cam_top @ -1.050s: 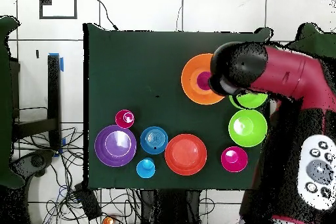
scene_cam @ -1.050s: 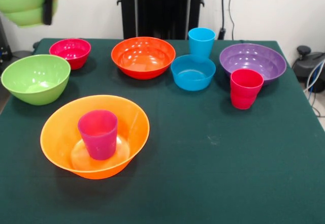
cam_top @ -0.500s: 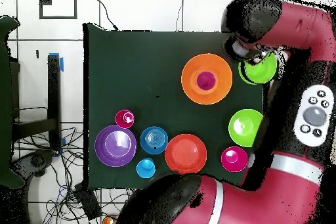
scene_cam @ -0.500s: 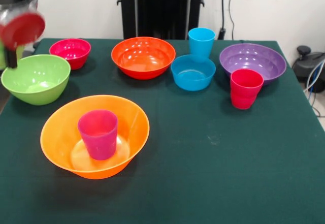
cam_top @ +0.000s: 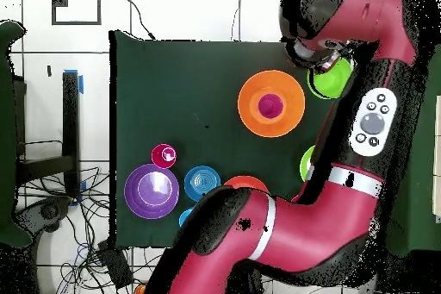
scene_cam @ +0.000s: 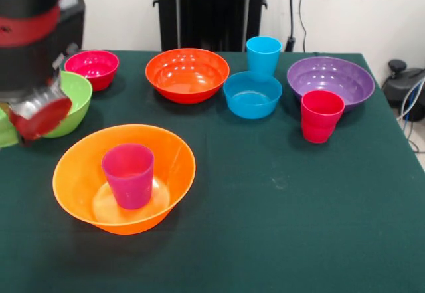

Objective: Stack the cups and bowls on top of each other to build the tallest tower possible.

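Cables [scene_cam: 297,4] hang down the wall behind my work table [scene_cam: 319,226], which is covered in dark green cloth. From the front camera, my arm [scene_cam: 30,37] fills the upper left corner as a black and red mass, and it blocks part of the large lime green bowl [scene_cam: 73,100] behind it. A second patch of lime green [scene_cam: 6,130] shows at the left edge below the arm; from above it reads as a small lime green bowl [cam_top: 332,79] tucked under the wrist, at the table's edge just beside the orange bowl. The gripper [cam_top: 326,56] is closed and has hold of that bowl.

Nearest the front camera sits the large orange bowl [scene_cam: 169,157], glossy and wide, with the purple-magenta cup [scene_cam: 128,175] standing upright in its middle, rim up. Along the far side stand the small pink-red bowl [scene_cam: 92,67], the red-orange bowl [scene_cam: 187,74], the small blue bowl [scene_cam: 252,94] and the purple bowl [scene_cam: 330,80]. The sky blue cup [scene_cam: 263,54] stands upright just behind the blue bowl. The red-pink cup [scene_cam: 321,115] stands upright just in front of the purple bowl. From overhead, my arm's long red body [cam_top: 284,239] covers most of the row nearest the base.
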Robot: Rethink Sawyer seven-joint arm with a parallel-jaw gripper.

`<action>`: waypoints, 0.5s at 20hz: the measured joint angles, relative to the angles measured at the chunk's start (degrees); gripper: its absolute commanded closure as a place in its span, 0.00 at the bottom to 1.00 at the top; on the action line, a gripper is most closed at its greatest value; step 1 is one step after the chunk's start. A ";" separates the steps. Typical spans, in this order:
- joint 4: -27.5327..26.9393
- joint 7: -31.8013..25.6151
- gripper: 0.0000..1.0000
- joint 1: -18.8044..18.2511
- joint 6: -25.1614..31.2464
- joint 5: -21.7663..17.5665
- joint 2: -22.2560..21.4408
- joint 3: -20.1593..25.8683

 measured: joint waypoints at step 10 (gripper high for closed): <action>-7.00 -3.28 1.00 3.75 1.72 -2.66 3.81 0.64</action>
